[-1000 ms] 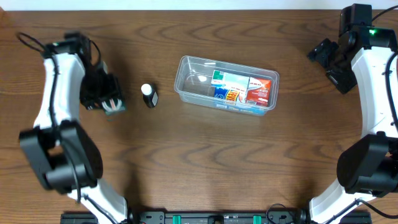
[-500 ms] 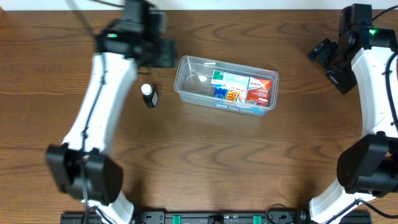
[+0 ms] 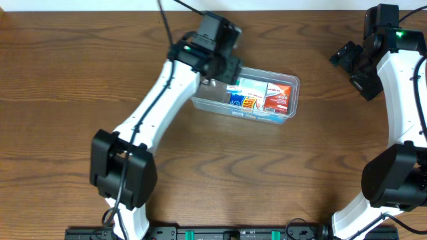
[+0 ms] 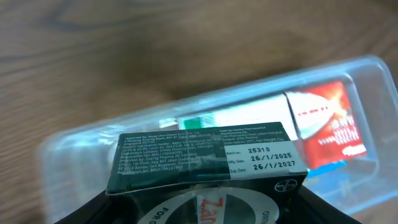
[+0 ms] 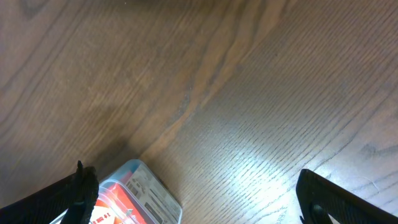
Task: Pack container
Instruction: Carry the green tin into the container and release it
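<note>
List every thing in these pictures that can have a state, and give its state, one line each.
container: upright on the table, no lid on, partly filled
red box: lying flat inside the container
dark green box: held over the container
left fingers: opening around the dark green box
right fingers: open, holding nothing, away from the container

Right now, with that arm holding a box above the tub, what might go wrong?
The dark box in the left gripper hangs over the container, whose right part is already filled with boxes. Released off target, it could land on those or catch the rim and tip out.
</note>
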Motion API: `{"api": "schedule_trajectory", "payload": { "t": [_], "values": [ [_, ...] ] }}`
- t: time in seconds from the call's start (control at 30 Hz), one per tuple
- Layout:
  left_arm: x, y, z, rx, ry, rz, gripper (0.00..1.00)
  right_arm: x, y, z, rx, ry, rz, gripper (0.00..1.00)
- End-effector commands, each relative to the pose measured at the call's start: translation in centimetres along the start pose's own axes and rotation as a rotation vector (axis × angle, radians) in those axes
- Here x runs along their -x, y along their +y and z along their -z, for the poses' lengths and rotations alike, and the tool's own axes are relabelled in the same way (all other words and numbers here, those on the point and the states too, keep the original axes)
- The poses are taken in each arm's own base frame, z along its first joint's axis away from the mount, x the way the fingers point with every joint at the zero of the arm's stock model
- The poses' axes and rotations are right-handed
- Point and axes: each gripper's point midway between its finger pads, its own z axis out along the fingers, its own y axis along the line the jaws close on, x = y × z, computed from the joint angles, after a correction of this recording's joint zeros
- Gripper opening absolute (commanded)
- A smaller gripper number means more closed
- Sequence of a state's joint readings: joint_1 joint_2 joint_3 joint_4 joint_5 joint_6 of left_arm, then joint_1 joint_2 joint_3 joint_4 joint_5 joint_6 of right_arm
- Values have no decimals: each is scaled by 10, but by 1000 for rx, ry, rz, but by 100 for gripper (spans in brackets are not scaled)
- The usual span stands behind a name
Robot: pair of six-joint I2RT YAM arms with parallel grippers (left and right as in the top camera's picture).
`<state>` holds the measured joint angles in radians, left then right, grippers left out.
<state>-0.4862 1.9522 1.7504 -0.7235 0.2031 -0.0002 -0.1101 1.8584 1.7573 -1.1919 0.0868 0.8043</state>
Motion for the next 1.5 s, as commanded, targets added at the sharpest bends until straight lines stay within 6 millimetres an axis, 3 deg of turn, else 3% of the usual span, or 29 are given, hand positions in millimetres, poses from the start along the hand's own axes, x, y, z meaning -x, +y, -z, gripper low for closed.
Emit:
{"api": "schedule_trajectory", "payload": {
  "t": [0.0, 0.13, 0.3, 0.57, 1.13, 1.47],
  "values": [
    [-11, -18, -12, -18, 45, -52, 67, 4, -4, -3, -19, -9, -16, 99],
    [-17, -32, -14, -32, 63, -74, 68, 4, -4, -3, -19, -9, -16, 99],
    [-31, -45, -31, -44, 115, -97, 68, 3, -5, -3, -19, -8, -16, 99],
    [-59, -43, -60, -27, 227, -3, 68, 4, -4, -3, -19, -9, -16, 99],
    [-49, -47, -68, -25, 181, 119, 68, 3, -5, -3, -19, -8, -16, 99],
    [-67, -45, -77, -7, 250, 184, 69, 4, -4, -3, -19, -9, -16, 99]
  ]
}}
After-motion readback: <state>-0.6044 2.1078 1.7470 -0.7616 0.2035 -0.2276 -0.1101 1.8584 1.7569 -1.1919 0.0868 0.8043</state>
